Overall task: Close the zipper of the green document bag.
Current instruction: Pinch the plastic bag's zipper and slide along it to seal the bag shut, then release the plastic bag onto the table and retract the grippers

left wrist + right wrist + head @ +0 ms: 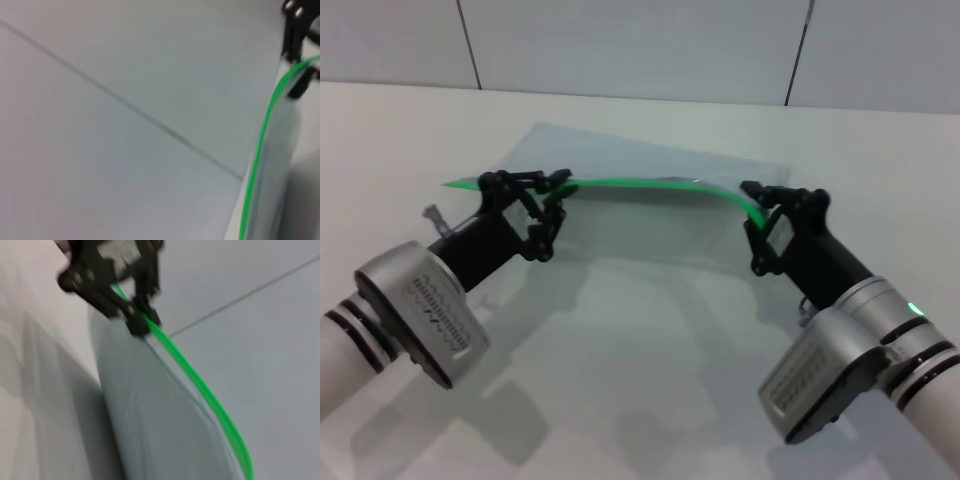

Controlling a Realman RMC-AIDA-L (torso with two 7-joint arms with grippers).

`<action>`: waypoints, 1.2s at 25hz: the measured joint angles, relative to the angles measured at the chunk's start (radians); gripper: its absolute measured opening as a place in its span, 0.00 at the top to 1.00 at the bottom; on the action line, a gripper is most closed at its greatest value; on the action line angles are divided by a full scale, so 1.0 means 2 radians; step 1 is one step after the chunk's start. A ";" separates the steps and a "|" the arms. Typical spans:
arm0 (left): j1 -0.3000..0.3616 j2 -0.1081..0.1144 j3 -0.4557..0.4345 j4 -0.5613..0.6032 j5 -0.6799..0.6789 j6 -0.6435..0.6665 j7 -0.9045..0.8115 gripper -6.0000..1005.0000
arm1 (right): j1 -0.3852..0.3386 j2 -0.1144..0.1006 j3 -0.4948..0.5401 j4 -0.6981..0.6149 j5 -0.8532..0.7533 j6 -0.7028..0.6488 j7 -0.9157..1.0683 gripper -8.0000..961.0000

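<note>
The green document bag (650,225), a translucent pale pouch, lies on the white table with its bright green zipper (640,183) lifted in a shallow arc. My left gripper (558,188) is shut on the zipper towards its left end, with a short green stretch sticking out beyond it. My right gripper (756,205) is shut on the zipper's right end. The right wrist view shows the left gripper (137,322) pinching the zipper (200,390) above the bag (150,430). In the left wrist view the zipper (260,145) runs up to the right gripper (297,70). The slider tab is not discernible.
The white table (650,380) extends in front of and beside the bag. A pale tiled wall (620,40) with dark seams rises behind the table's far edge.
</note>
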 joint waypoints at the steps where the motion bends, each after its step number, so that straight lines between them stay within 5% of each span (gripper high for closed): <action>1: 0.003 0.000 0.000 0.000 -0.007 0.000 0.000 0.91 | -0.001 0.000 0.000 0.005 0.005 -0.006 0.005 0.96; 14: 0.030 0.002 -0.001 0.002 -0.074 0.027 -0.005 0.90 | -0.010 0.000 0.001 0.050 0.064 -0.044 0.040 0.97; 20: 0.025 -0.001 -0.006 -0.008 -0.075 0.102 -0.030 0.86 | -0.014 0.003 0.000 0.046 0.147 -0.142 0.060 0.97; 24: 0.024 0.000 -0.006 -0.009 -0.074 0.146 -0.105 0.83 | -0.018 0.002 -0.003 0.045 0.165 -0.191 0.121 0.84; 30: 0.022 0.002 -0.010 0.005 -0.079 0.186 -0.265 0.56 | -0.030 0.001 -0.004 0.045 0.155 -0.236 0.234 0.70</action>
